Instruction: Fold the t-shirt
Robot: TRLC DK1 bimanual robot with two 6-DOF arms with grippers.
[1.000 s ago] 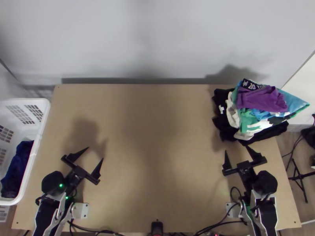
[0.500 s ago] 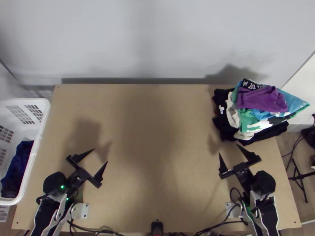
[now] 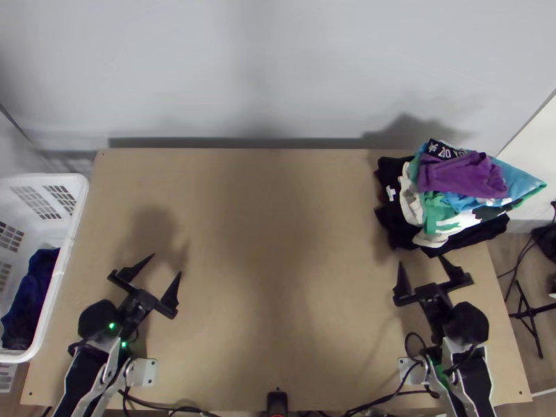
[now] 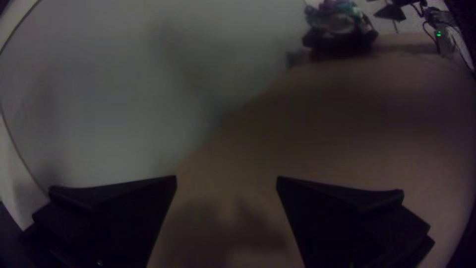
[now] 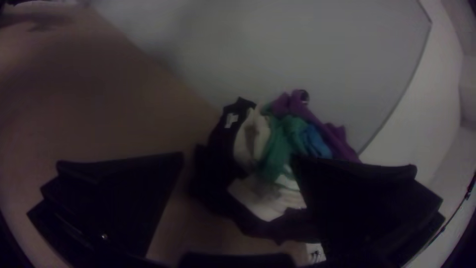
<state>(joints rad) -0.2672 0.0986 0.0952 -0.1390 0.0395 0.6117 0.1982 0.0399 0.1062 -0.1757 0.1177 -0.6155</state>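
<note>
In the view from above, my left gripper (image 3: 167, 264) is at the lower left of the frame, angled toward the middle, its jaws spread wide with nothing between them. My right gripper (image 3: 421, 260) is at the lower right — jaws also parted and holding nothing — with its tips near the lower edge of a heap of clothes (image 3: 462, 175). That heap sits at the upper right of the frame, on the desk (image 3: 278, 278), bunched and layered: a purple piece on top, blue and green cloth (image 3: 436, 208) around and under it, a cream piece (image 3: 410, 201) at its side, black garments (image 3: 396, 226) at the base. I cannot tell which piece is the t-shirt. At the left edge of the frame stands a white basket (image 3: 82, 191) with dark blue cloth (image 3: 31, 299) in it.

From my left wrist, the two sides of my left gripper (image 4: 226, 178) stand well apart, bare desk between them. The heap is farther off, near the other arm's gripper.

From my right wrist, the heap lies beyond my right gripper (image 5: 238, 157), whose jaws are wide apart. One finger (image 5: 357, 198) hides part of the clothes — I make out a small white label (image 5: 231, 120) on a black garment, beside the crumpled cream cloth
</note>
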